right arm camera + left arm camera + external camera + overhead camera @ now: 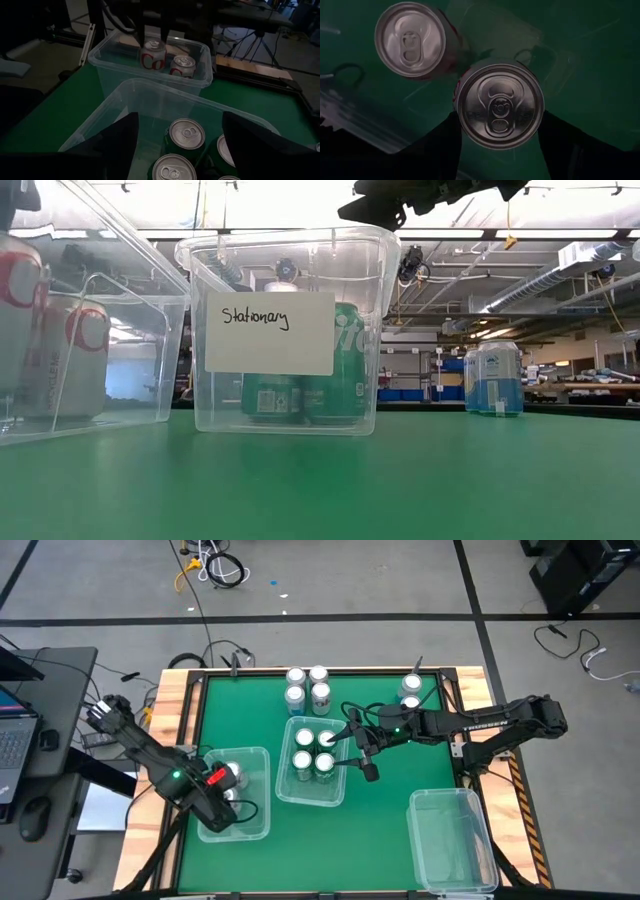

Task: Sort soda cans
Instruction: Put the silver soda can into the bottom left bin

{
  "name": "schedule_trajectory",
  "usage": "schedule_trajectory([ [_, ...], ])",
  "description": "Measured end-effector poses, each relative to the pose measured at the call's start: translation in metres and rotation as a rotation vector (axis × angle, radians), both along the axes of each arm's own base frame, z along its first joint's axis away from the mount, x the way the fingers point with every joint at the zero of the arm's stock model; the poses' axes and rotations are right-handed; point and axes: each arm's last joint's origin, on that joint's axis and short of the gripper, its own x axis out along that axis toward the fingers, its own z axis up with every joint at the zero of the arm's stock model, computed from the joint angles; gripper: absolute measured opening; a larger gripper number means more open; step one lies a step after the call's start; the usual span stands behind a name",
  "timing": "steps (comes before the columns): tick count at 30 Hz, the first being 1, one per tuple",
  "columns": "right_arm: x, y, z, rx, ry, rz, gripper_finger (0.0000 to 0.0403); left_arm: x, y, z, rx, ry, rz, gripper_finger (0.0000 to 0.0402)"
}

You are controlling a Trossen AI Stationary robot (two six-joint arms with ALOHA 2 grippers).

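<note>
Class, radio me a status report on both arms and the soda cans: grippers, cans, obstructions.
Left gripper gripping a white can in the left bin. Right gripper open over green cans in the middle bin. Nothing obstructing.

Both arms are dark, segmented units with black cables looped along the links. The left arm (160, 765) carries a green indicator light and a red marking near the wrist. The right arm (480, 725) bears white lettering, too small to read, and a green light.

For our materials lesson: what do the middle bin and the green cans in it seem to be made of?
Middle bin: clear, glossy plastic, probably; the cans show through its walls.
Green cans: metal, likely aluminium, with printed green sides; their bare silver tops have pull tabs and catch the light.
</note>
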Motion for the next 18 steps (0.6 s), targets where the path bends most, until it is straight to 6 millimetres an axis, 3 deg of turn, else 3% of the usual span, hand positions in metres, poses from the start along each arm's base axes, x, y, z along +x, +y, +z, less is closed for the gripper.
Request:
schedule_trajectory([
  [13,0.0,0.0,0.0,0.0,0.001,0.0,0.0275,-0.004,0.004,-0.024,0.061,0.038,0.026,0.0217],
  [18,0.0,0.0,0.0,0.0,0.0,0.0,0.0273,-0.004,0.004,-0.028,0.056,0.038,0.029,0.0255],
])
